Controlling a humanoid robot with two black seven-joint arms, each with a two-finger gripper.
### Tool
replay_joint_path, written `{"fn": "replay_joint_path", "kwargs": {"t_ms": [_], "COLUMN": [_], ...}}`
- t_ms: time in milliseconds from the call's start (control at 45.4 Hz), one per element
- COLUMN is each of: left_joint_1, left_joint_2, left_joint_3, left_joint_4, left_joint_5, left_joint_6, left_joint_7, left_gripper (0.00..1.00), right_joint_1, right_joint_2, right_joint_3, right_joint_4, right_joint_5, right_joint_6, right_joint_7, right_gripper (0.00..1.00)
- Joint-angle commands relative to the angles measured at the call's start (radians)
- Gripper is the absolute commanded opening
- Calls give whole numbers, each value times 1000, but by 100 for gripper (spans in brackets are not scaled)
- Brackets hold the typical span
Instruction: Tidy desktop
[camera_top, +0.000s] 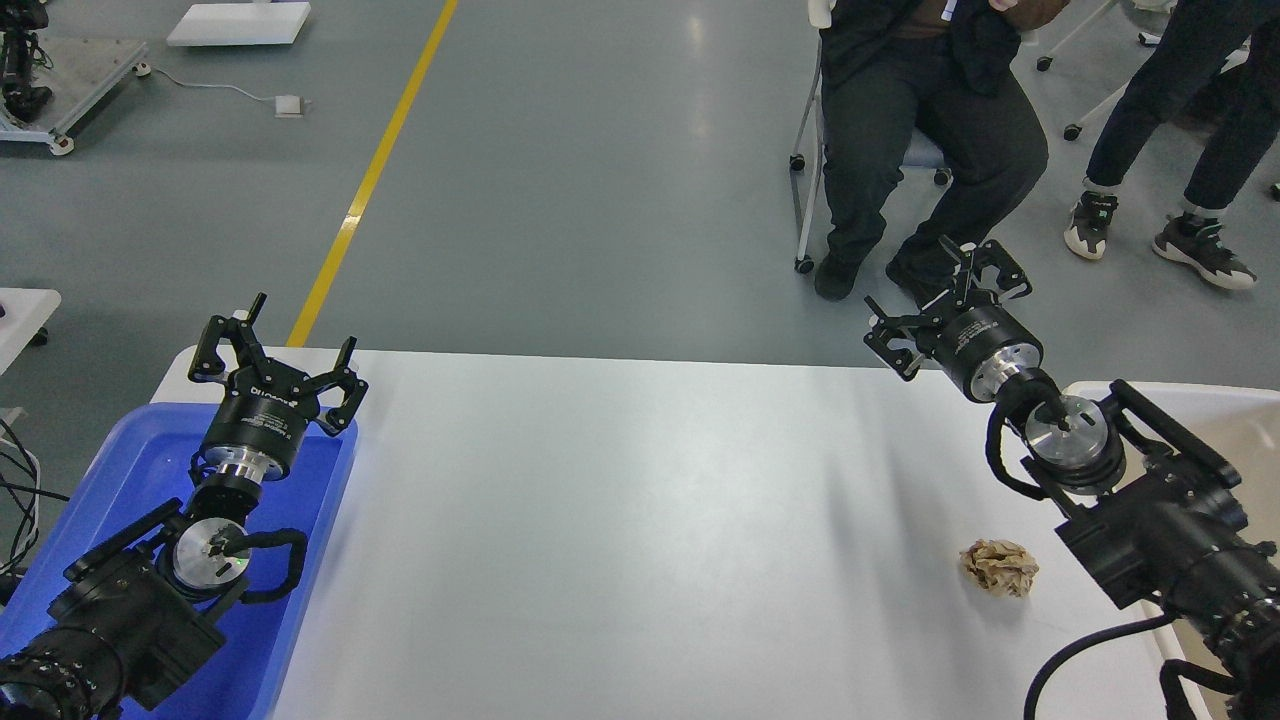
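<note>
The head view looked down on the desktop (620, 520), a wide white surface filling the lower middle of the scene between a blue tray (140, 470) at its left end and a cream-white tub (1240, 440) at its right end. The left gripper (277, 345) hung over the far edge of the blue tray, its fingers spread wide with nothing between them. The right gripper (945, 300) stood above the desktop's far right edge, just before the tub, its fingers likewise spread apart and holding nothing. A crumpled ball of brownish paper (999, 567) lay on the desktop near its right end, close beside the right arm but apart from it. Beyond the desktop, on the grey floor, a seated person (920, 130) in dark clothes occupied a chair.
</note>
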Motion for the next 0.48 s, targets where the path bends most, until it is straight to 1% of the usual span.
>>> {"fn": "replay_joint_path", "kwargs": {"t_ms": [0,66,110,154,264,374,463], "left_joint_1": [0,0,0,0,0,-1,0], "left_joint_2": [0,0,0,0,0,0,0], "left_joint_3": [0,0,0,0,0,0,0], "left_joint_4": [0,0,0,0,0,0,0], "left_joint_5": [0,0,0,0,0,0,0], "left_joint_6": [-1,-2,0,-1,-2,-1,-1], "left_joint_7": [0,0,0,0,0,0,0], "left_gripper": [100,100,100,100,100,100,100], "right_joint_1": [-1,-2,-4,-8,-33,-41,-50], "right_joint_2": [35,35,35,35,38,50,53], "right_joint_3": [-7,-7,-7,-7,3,3,5], "right_joint_4": [-50,-47,-49,-49,-50,-53,-53], "right_joint_5": [-2,-2,0,-2,0,0,0], "right_joint_6": [6,27,64,125,201,209,213], "right_joint_7": [0,0,1,1,3,3,15], "right_gripper": [100,100,100,100,100,100,100]}}
